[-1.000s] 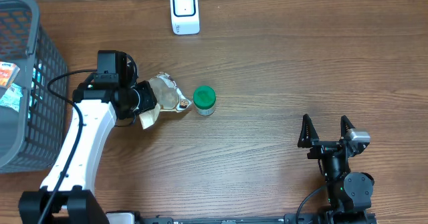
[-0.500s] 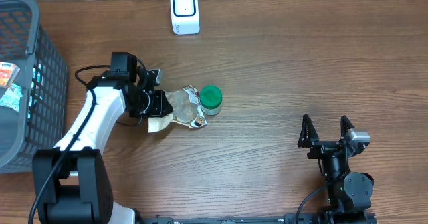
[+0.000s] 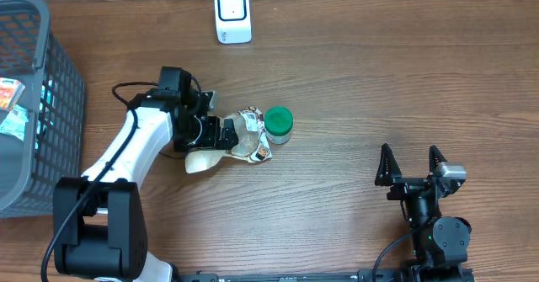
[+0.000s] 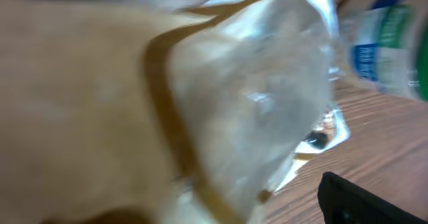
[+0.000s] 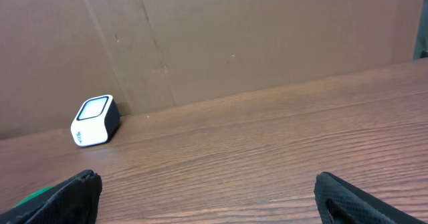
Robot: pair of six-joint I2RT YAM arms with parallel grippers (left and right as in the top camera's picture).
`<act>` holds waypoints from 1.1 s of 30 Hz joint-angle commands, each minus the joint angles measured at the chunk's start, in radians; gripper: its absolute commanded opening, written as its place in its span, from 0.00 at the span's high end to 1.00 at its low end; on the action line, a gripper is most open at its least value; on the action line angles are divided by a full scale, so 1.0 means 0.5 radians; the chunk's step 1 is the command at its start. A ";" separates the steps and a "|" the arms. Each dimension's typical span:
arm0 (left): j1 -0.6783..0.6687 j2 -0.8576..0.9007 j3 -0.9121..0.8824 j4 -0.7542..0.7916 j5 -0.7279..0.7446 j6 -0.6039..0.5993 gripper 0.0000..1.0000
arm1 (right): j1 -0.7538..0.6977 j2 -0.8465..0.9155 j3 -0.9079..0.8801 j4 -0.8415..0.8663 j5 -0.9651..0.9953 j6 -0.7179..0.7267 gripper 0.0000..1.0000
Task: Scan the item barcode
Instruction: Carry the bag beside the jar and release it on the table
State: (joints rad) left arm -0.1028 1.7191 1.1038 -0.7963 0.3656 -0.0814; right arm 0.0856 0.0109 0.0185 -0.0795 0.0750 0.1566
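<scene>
The left tool (image 3: pixel 221 135) reaches out over the middle of the wooden counter (image 3: pixel 379 71), pressed up against a crumpled tan packet (image 3: pixel 251 139) with a clear window. From above, the packet lies on the counter with its left end at the tool's fingers. The left wrist view is filled by the blurred packet, with only one dark finger (image 4: pixel 354 200) showing at the lower right. This tool stands spread open, not gripping the packet. Touching the packet's right end stands a small upright jar with a green lid (image 3: pixel 279 124). The white scanner (image 3: pixel 232 14) sits at the far edge of the counter in front of a cardboard wall, well apart from the packet, its window facing up in the overhead view. A grey mesh basket (image 3: pixel 50 122) stands at the far left with some printed packs (image 3: pixel 10 105) inside. The right tool (image 3: pixel 410 151) rests near the right side of the counter, fingers spread wide with nothing between them, pointing toward the far wall.
</scene>
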 commanded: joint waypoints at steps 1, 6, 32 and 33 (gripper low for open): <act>0.039 -0.031 0.131 -0.122 -0.234 -0.147 0.00 | -0.007 -0.016 -0.021 0.006 0.005 -0.003 0.00; 0.040 -0.041 0.420 -0.479 -0.632 -0.275 0.00 | -0.007 -0.016 -0.021 0.006 0.004 -0.003 0.00; 0.481 -1.025 1.363 -1.184 -1.110 -0.591 0.01 | -0.007 -0.016 -0.021 0.006 0.004 -0.002 0.00; 0.549 -1.057 1.363 -1.186 -1.108 -0.582 0.00 | -0.007 -0.016 -0.021 0.006 0.004 -0.002 0.00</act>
State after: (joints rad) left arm 0.0807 1.2282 1.7710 -1.3846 -0.1585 -0.3679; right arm 0.0856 0.0109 0.0185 -0.0799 0.0750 0.1570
